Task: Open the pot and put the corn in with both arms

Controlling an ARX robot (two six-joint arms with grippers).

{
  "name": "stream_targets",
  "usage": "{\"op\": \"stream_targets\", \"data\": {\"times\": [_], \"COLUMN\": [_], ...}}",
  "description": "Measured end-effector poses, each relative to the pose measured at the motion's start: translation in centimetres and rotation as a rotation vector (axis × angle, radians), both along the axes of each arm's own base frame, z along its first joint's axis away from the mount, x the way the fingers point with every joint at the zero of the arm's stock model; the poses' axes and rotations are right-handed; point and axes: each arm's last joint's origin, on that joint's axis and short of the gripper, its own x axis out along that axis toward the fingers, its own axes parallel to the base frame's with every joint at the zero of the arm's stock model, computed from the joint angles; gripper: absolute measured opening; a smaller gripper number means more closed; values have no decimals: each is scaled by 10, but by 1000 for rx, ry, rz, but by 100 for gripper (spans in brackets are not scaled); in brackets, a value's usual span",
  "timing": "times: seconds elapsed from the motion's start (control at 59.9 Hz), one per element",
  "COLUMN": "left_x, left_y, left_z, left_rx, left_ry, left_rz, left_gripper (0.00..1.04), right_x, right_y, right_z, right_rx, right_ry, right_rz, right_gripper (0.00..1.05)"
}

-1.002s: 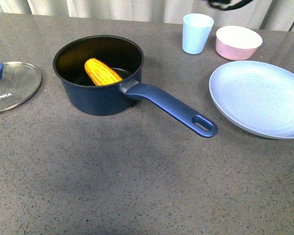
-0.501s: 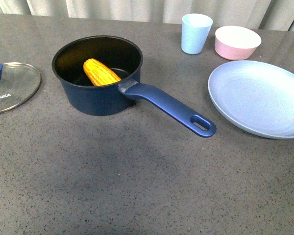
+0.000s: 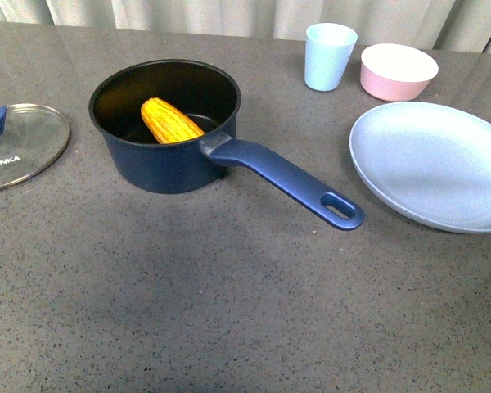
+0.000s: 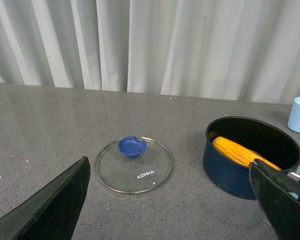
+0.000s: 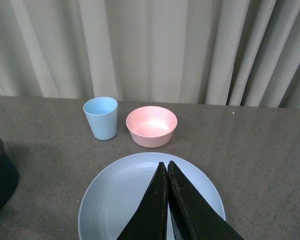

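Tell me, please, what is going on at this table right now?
Nothing is being handled at this moment. The corn cob already lies inside the open navy saucepan, and its glass lid rests on the table beside it. The left pincer is open and empty, above the table near the lid. The right pincer is shut and empty above the pale blue plate.

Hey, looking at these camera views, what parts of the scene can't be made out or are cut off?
- Front view: lid cut by the picture's edge; plate clipped at the opposite edge; neither arm shows.
- Front view: lower end of the corn hidden by the pot wall.
- Left wrist view: pot handle hidden behind a gripper finger.
- Right wrist view: shut right gripper covers part of the plate.
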Motion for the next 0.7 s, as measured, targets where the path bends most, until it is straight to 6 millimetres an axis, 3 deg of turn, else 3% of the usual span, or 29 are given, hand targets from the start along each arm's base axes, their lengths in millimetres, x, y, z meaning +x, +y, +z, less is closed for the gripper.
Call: {"op": "stream_targets", "data": {"times": [0.384, 0.701], "left_x": [0, 0], "left_y": [0, 0], "left_z": [0, 0], "left_rx": [0, 0], "left_ry": [0, 0], "left_rz": [0, 0], "left_gripper": [96, 96], "right_x": [-39, -59], "right_y": [-21, -21], "right_z": [-16, -27], "right_rx": [1, 0], "right_ry": [3, -6], "right_rz": [-9, -6], "right_gripper": [2, 2]}}
